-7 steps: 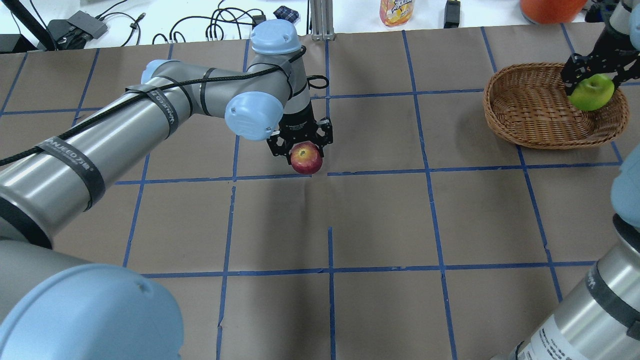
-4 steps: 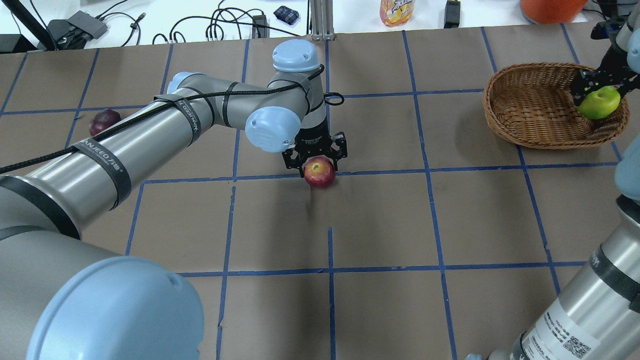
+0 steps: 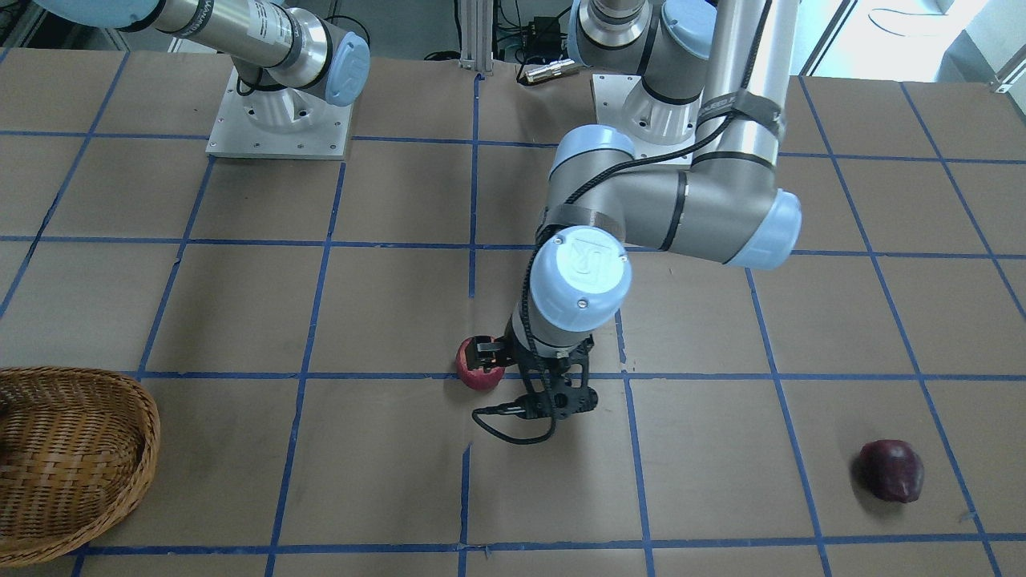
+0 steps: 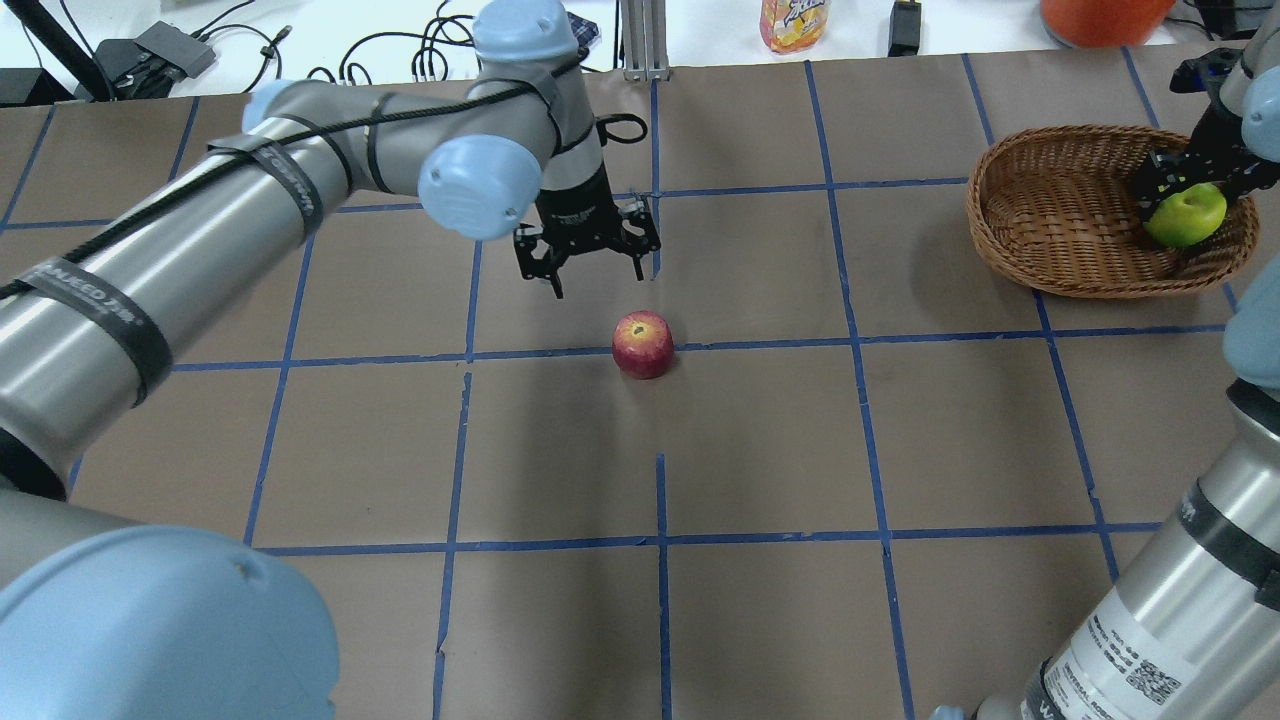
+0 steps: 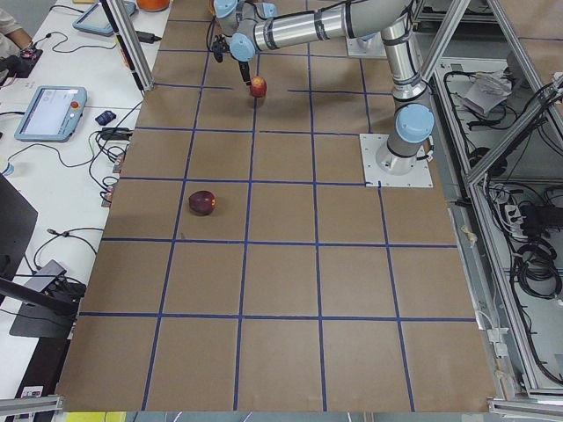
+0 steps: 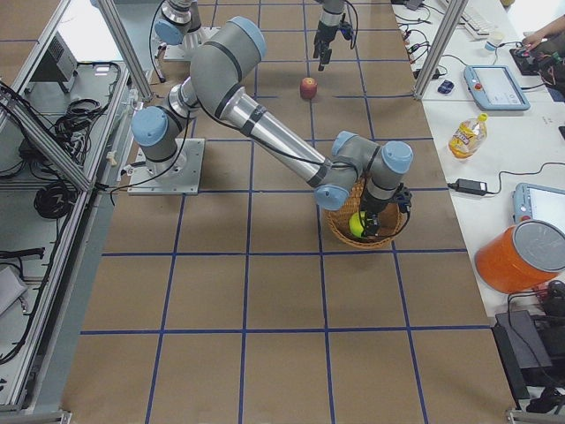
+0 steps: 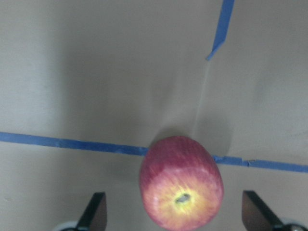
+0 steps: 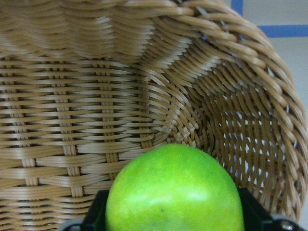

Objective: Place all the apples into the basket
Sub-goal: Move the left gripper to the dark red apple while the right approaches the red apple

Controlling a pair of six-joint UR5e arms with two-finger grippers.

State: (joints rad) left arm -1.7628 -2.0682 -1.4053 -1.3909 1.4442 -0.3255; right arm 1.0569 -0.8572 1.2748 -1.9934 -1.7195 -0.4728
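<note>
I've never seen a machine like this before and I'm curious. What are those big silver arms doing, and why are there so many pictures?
Those are two robot arms bolted to a table covered in brown paper with blue tape lines. Each arm ends in a gripper with two jaws. The pictures all show one moment from different cameras: one above, one facing the robot, one at each end of the table, and one on each wrist.

The left gripper is open and empty, above the red apple that sits on the table. The right gripper holds the green apple low inside the wicker basket. A dark maroon apple lies off by itself.
</note>
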